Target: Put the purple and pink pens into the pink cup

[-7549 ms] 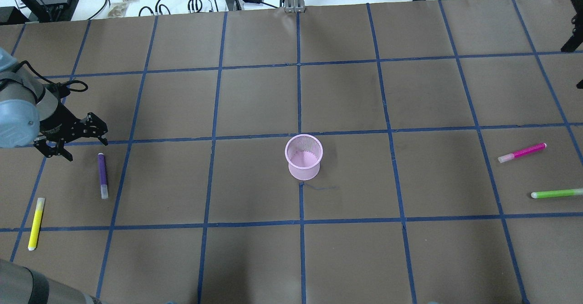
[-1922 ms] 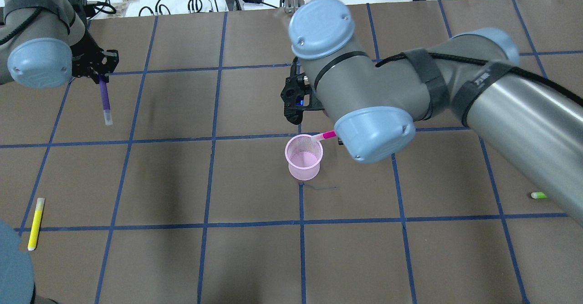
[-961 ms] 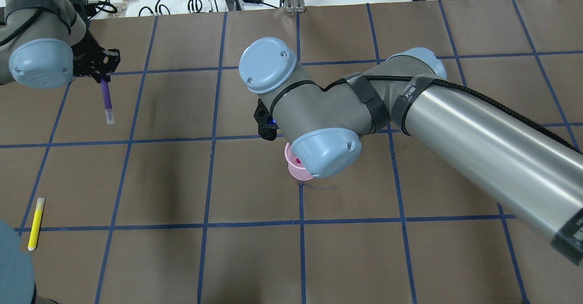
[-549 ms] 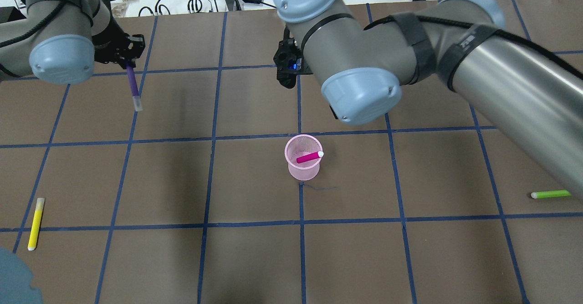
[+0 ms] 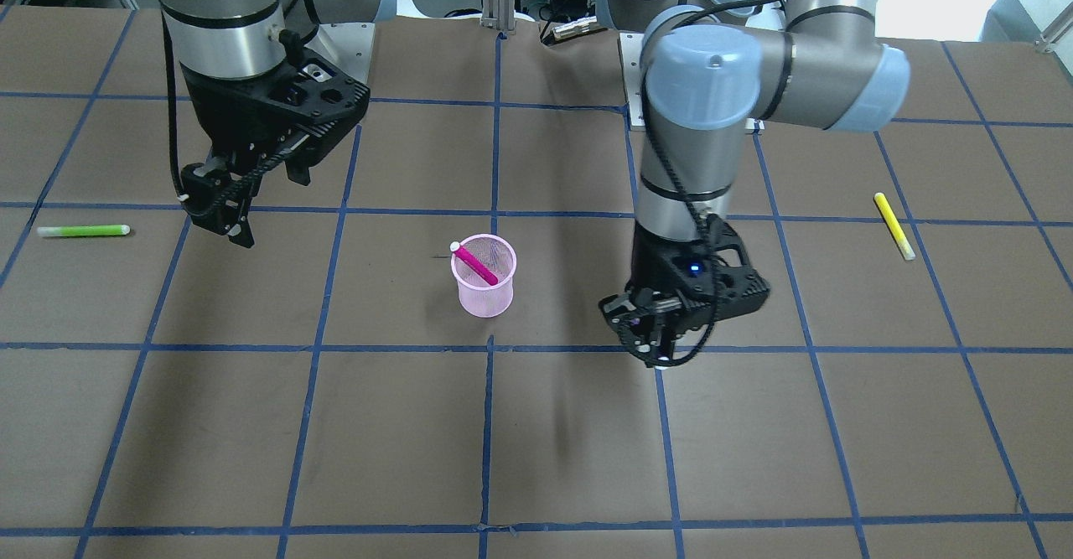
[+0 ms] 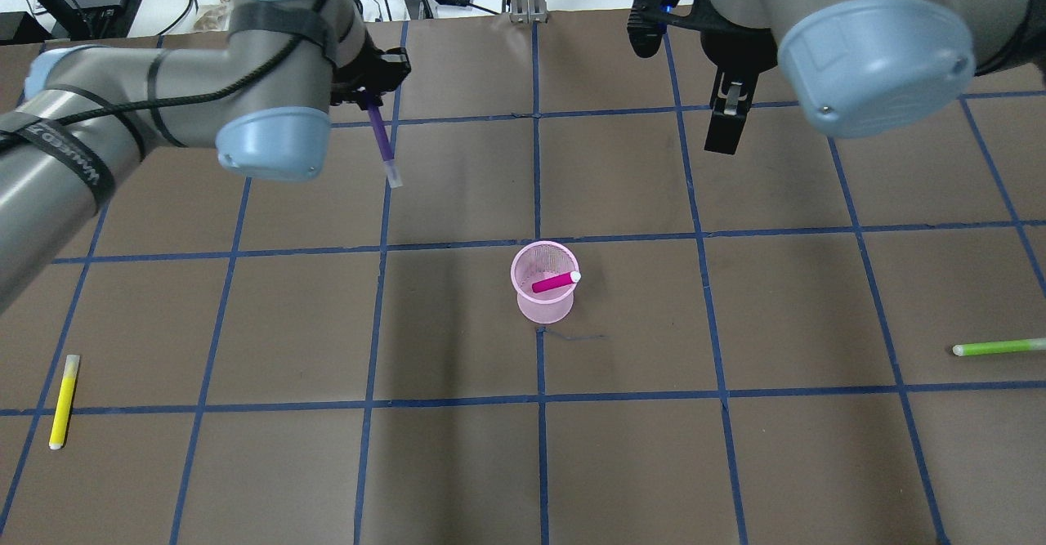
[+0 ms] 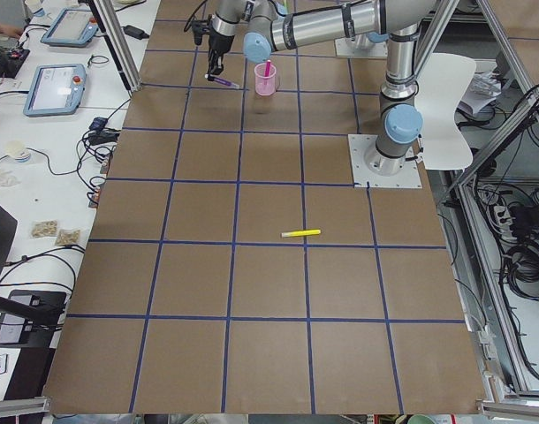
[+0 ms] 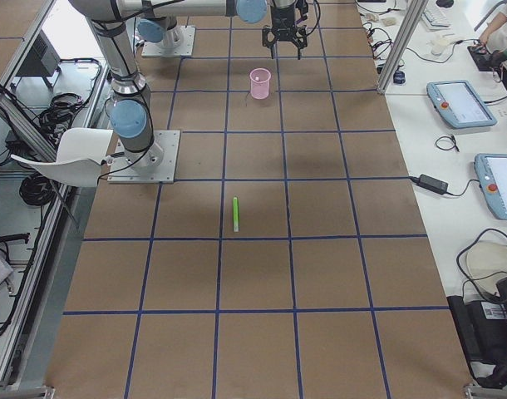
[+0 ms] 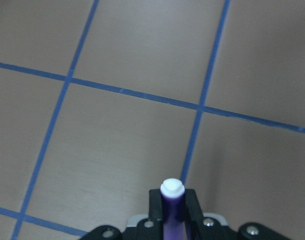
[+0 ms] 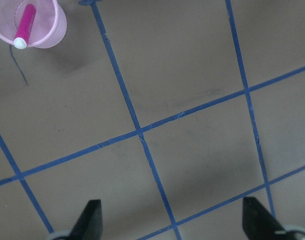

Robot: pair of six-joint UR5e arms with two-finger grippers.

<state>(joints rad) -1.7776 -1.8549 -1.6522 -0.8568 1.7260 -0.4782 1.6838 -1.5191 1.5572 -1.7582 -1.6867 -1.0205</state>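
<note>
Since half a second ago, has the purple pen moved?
Yes. Held by the left gripper, the purple pen went rightward overhead, from one vertical tape line to the next, nearer the pink cup.

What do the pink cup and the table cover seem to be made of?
Pink cup: fine mesh, probably coated wire, matte. Tiny holes show through its wall under a solid rim. Table cover: looks like brown kraft paper, with a dull surface and no glare. Its grid lines look like stuck-on blue tape.
</note>
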